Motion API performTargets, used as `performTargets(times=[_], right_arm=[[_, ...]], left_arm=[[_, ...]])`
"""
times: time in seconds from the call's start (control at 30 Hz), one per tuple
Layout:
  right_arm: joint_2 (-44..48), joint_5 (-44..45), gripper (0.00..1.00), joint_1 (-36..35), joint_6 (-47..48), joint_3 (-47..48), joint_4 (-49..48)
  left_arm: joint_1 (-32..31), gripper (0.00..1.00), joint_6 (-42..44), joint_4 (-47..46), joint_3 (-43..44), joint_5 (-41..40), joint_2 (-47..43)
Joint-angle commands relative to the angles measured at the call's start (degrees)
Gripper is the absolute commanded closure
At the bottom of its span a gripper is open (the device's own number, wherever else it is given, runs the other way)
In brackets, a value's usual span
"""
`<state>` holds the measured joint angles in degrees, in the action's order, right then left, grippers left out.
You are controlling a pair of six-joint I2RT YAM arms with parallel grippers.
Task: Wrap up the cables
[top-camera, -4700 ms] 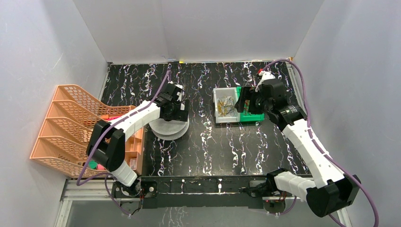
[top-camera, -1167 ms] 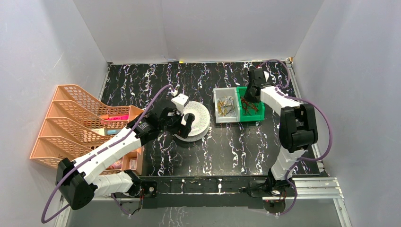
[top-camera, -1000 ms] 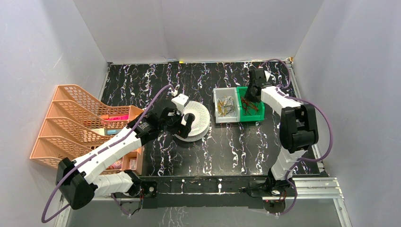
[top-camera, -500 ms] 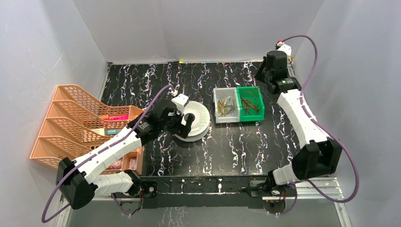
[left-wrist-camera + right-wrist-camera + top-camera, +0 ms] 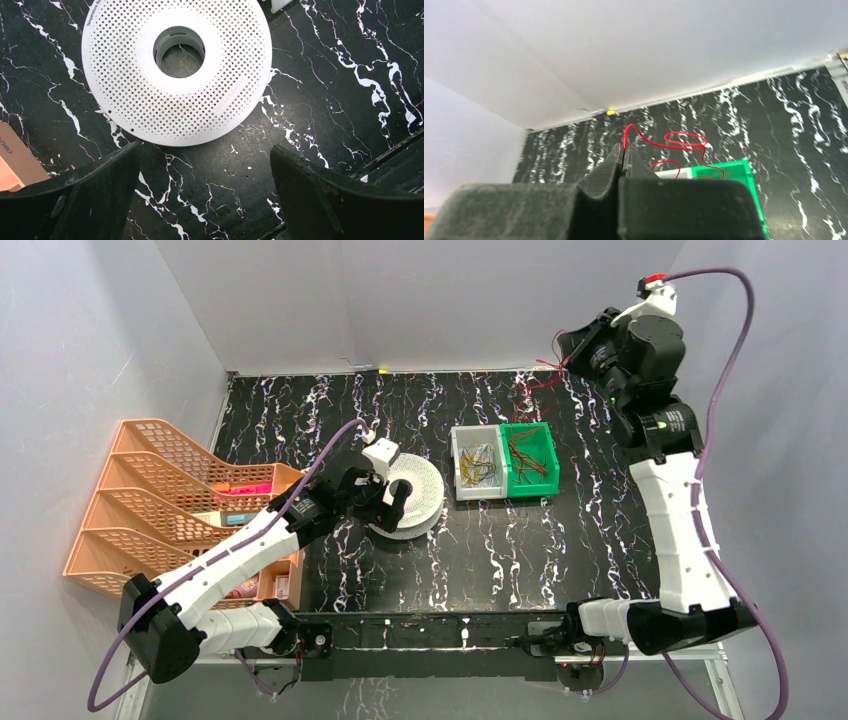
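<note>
The right arm has swung up and away from the green bin [image 5: 535,487], where its tip sat a second ago, and now stands high over the table's [image 5: 480,560] 1 o'clock corner; the left arm has not shifted in the last second. The right gripper [image 5: 624,151] is pinched fully together on one thin red strand of the cables [image 5: 520,450]; in the right wrist view the strand leaves the fingertips, curls up in a loop and drops toward the bin. In the top view the strand slants from the gripper toward 7 o'clock, down to the rest of the red tangle, which lies in the green bin; how much of the tangle is clear of the bin floor cannot be told.

The green bin sits touching the white bin [image 5: 480,492], at its 3 o'clock side; the white bin holds short gold wires [image 5: 478,462].

The left gripper [image 5: 205,150] is spread to its widest and holds nothing; it hangs above the table at the disc's 6 o'clock edge in its own wrist view. The disc [image 5: 225,90], white, perforated, with a round hole in the middle, lies flat, at 9 o'clock of the white bin and apart from it. An orange rack [image 5: 140,500] stands at the table's 9 o'clock edge.
</note>
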<state>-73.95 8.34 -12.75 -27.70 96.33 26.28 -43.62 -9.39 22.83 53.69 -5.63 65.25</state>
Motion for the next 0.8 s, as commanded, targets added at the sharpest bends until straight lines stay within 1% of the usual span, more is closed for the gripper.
performTargets(times=[0.0,0.33,0.53,0.63,0.77], right_arm=[[3.2,-8.0,1.0,0.3,-0.6,6.1,-1.2],[6.1,-21.0,1.0,0.3,-4.1,17.9,-1.7],[8.3,-27.9,1.0,0.3,-7.7,21.0,-1.7],[10.2,-30.7,1.0,0.3,-9.1,20.4,-1.8],[13.3,-36.4,1.0,0.3,-10.8,13.7,-2.9]], left_arm=[[0.1,0.02,0.0,0.1,-0.3,-1.0,-2.5],[0.1,0.02,-0.6,0.0,-0.6,-1.3,-5.0],[0.1,0.02,-0.8,-1.0,-1.0,-1.5,-7.2],[0.1,0.02,-1.2,-1.2,-0.9,-0.7,-8.4],[0.1,0.02,-1.8,-0.3,1.6,0.6,-9.7]])
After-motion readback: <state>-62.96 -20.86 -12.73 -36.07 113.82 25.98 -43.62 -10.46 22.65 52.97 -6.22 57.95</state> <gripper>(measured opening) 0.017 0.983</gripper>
